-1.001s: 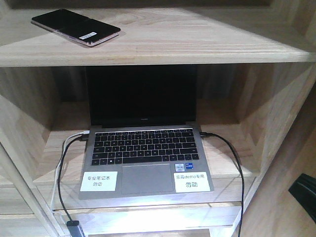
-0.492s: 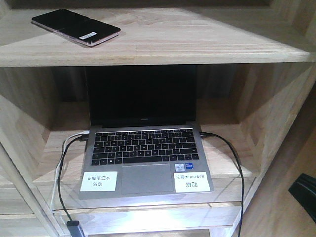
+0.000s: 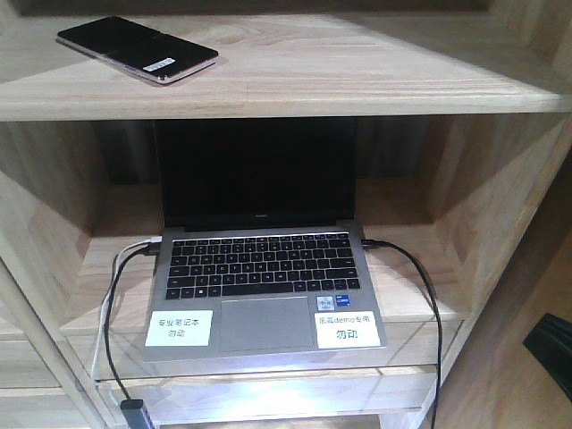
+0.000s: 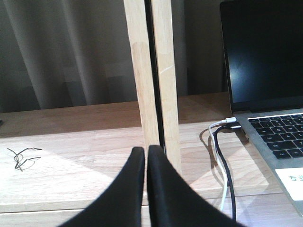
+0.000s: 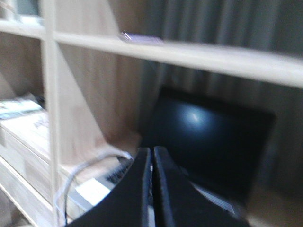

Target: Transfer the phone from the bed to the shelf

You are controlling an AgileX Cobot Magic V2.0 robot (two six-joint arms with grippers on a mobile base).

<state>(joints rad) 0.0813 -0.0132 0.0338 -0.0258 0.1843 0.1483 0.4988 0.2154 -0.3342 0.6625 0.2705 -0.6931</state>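
1. Phone (image 3: 137, 49): flat, glossy black, pinkish edge, small white sticker. Lies on the top board of the shelf (image 3: 357, 80), at about 10 o'clock in the front view, skewed to the board's front edge. Nothing touches it.
2. Cables (image 3: 116, 304): one white, one black, plugged into the laptop's left side, dropping over the lower board's front edge toward 7 o'clock.
3. Laptop (image 3: 264, 277): grey, lid open, screen dark, standing in the compartment under the phone's board. Two white labels flank the trackpad.
4. Second black cable (image 3: 420, 286): from the laptop's right side, curving down toward 5 o'clock.
5. Left gripper (image 4: 146, 156): black fingers pressed together, empty, before a pale upright post; laptop at 3 o'clock in its view.
6. Right gripper (image 5: 152, 158): fingers pressed together, empty; view blurred, laptop screen behind.
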